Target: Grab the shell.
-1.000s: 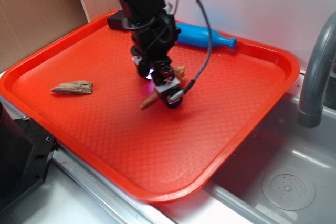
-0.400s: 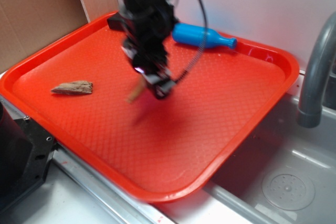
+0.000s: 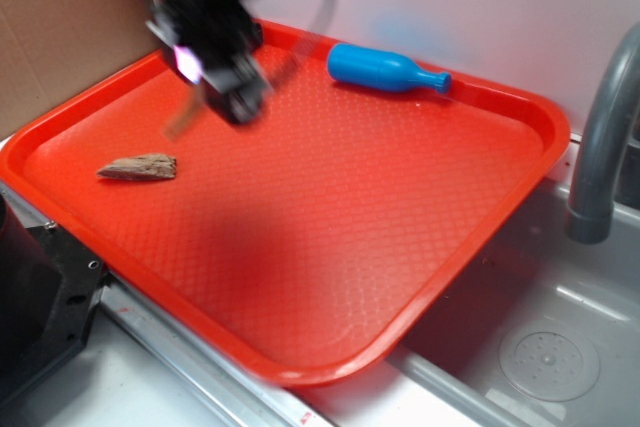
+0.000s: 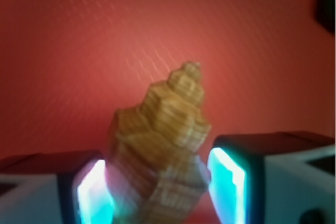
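A tan spiral shell (image 4: 160, 150) sits between the two lit fingertips of my gripper (image 4: 160, 187), its pointed tip toward the tray. In the exterior view my gripper (image 3: 215, 87) is blurred, raised above the back left part of the red tray (image 3: 330, 247). The shell (image 3: 182, 122) hangs from it as a blurred brown streak, clear of the tray surface. The jaws are shut on the shell.
A flat brown piece of wood or rock (image 3: 140, 167) lies on the tray's left side. A blue plastic bottle (image 3: 385, 69) lies at the tray's back edge. A grey faucet (image 3: 600, 137) and sink (image 3: 540, 347) are at the right. Cardboard (image 3: 60, 27) stands at the back left.
My gripper has lifted the shell off the tray's middle and carried it up and toward the back left. The wood piece and blue bottle have not moved.
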